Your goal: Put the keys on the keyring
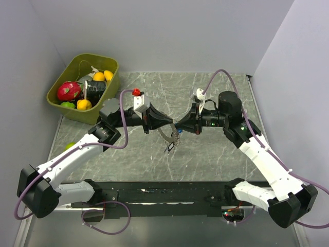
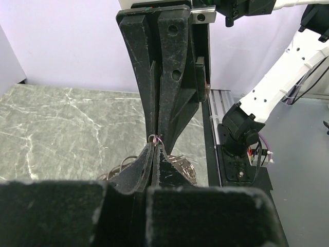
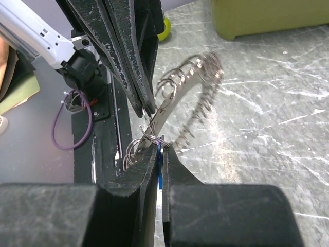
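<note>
Robotics laboratory cell: plain partition walls [image 1: 154, 31] enclose a marble-patterned surface [image 1: 216, 154]; a mounting rail [image 1: 169, 195] at the near edge carries cabled arms [image 1: 77, 154]; a bin [image 1: 110, 64] of toy fruit [image 1: 69, 91] sits far left.

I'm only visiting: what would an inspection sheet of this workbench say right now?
Surface: grey marbled table.
Job's things: keyring held up between the arms; blue key between the right fingers, at the ring.
Clutter: green bin of toy fruit, far left; green ball beside the left arm.
Grippers: left fingers shut on the keyring; right fingers shut on the blue key.
Cables: purple cables loop along both arms.
Surroundings: plain pale walls.
</note>
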`<state>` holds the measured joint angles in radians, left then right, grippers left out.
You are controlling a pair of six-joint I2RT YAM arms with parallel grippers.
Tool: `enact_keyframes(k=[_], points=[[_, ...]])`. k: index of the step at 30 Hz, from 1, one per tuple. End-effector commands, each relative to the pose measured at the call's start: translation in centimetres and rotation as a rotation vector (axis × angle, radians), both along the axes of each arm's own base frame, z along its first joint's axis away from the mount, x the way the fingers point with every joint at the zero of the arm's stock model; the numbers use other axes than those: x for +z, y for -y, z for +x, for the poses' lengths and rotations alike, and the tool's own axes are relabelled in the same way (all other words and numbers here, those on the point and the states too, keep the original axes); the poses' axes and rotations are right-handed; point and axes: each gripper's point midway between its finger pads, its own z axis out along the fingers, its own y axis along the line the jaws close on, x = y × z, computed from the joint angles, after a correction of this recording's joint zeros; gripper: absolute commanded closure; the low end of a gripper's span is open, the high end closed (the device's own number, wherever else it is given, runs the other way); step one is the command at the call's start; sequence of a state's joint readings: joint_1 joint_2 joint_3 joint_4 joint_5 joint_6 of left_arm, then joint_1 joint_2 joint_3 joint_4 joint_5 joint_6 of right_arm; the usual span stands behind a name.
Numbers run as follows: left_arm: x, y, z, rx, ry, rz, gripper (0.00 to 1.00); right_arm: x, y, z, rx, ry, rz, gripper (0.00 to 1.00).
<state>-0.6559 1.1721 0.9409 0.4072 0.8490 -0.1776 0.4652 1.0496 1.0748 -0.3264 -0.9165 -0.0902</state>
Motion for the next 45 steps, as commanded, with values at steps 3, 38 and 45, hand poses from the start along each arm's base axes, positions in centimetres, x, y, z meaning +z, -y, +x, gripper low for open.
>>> enact_keyframes(k=[3,38,45], points=[[3.0,-0.2,-0.2,0.005,0.111,-0.083,0.99,-0.9,-0.2,-0.2,0.002,-0.024,-0.014,0.96],[-3.4,1.7,2.5,0.024,0.023,-0.013,0.99,-2.5,2.3,1.3,-0.201,0.069,-0.056,0.00],[-3.7,3.3,2.7,-0.021,0.020,-0.032,0.99,-1.6,2.9,0.9,-0.232,0.088,-0.034,0.00]])
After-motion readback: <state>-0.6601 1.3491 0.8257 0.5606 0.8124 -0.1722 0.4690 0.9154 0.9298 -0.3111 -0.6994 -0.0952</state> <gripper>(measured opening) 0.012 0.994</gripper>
